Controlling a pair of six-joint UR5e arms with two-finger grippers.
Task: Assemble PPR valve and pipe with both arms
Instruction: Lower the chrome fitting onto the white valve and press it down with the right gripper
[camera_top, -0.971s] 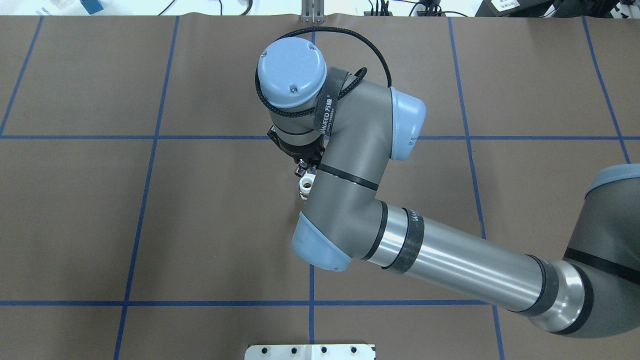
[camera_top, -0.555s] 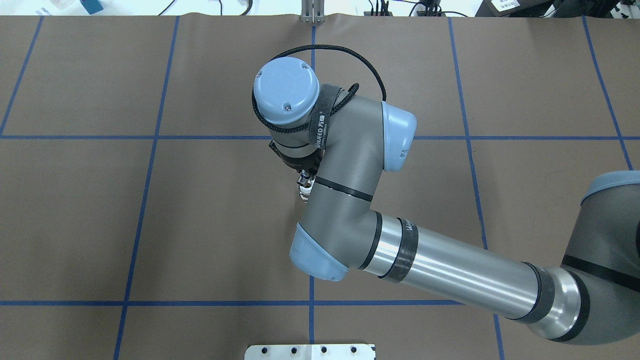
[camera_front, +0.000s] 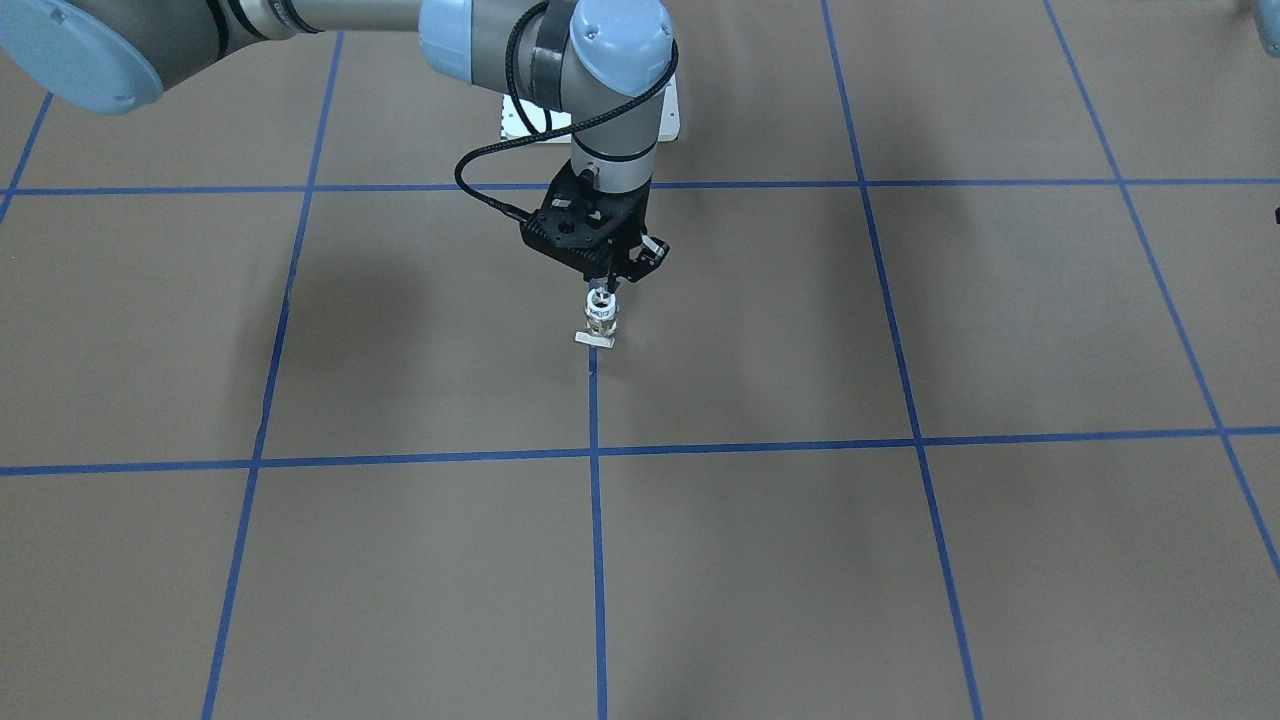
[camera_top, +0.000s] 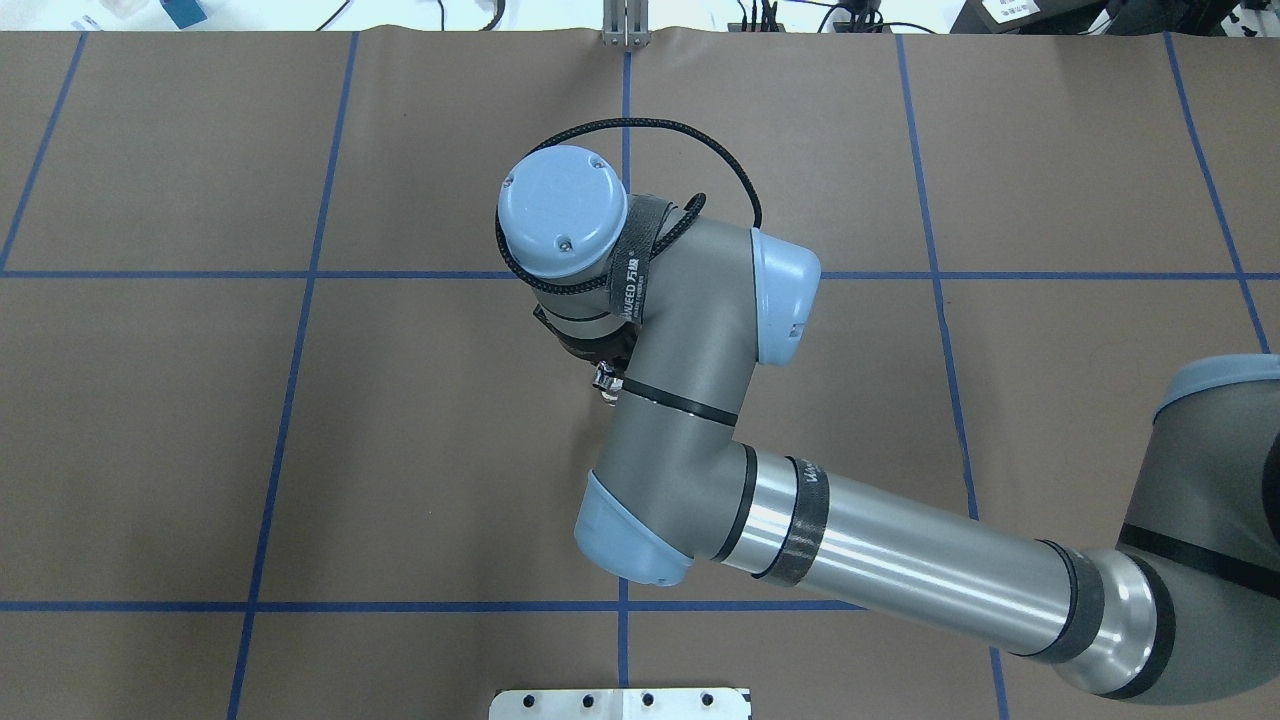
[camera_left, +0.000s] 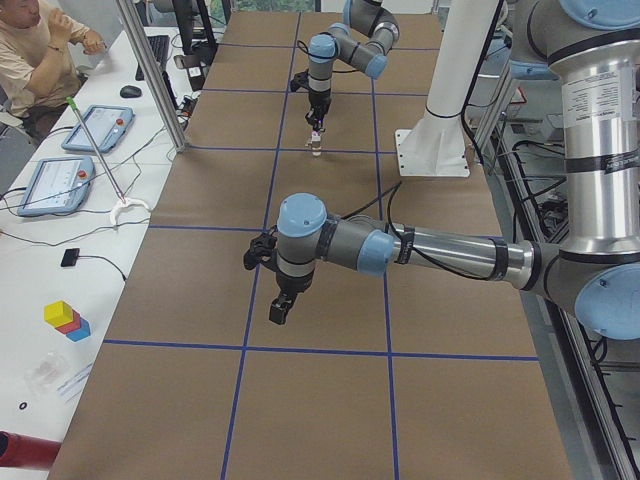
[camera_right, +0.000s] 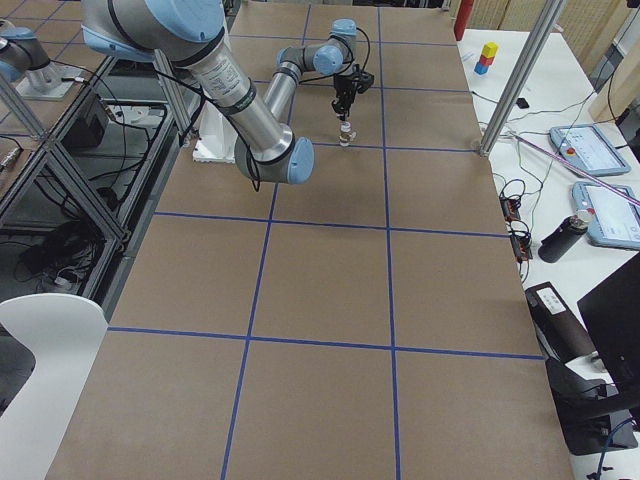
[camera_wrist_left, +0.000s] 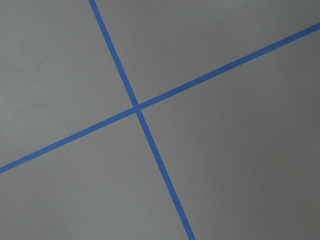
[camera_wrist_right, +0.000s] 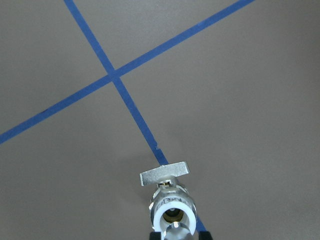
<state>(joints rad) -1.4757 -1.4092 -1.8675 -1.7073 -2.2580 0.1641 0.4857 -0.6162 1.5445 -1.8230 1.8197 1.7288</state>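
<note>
A small metal valve (camera_front: 599, 323) with a white open end and a flat handle (camera_wrist_right: 164, 175) stands upright at a blue tape line in the middle of the table. My right gripper (camera_front: 600, 292) points straight down, its fingers closed on a small part just above the valve. In the right wrist view the valve's white ring (camera_wrist_right: 172, 214) sits just beyond the fingertips. In the overhead view my right forearm hides nearly all of the valve. My left gripper (camera_left: 281, 310) hangs over bare table far from the valve. I cannot tell if it is open or shut. No pipe shows in any view.
The white bolted pedestal base (camera_top: 620, 703) stands at the robot's side of the table. Blue tape lines (camera_wrist_left: 136, 107) divide the brown table cover. An operator (camera_left: 40, 50) sits at a side bench with tablets (camera_left: 58, 183).
My right wrist has moved down and a little toward the robot's side. The valve, partly visible in the overhead view before, is now hidden under the forearm.
</note>
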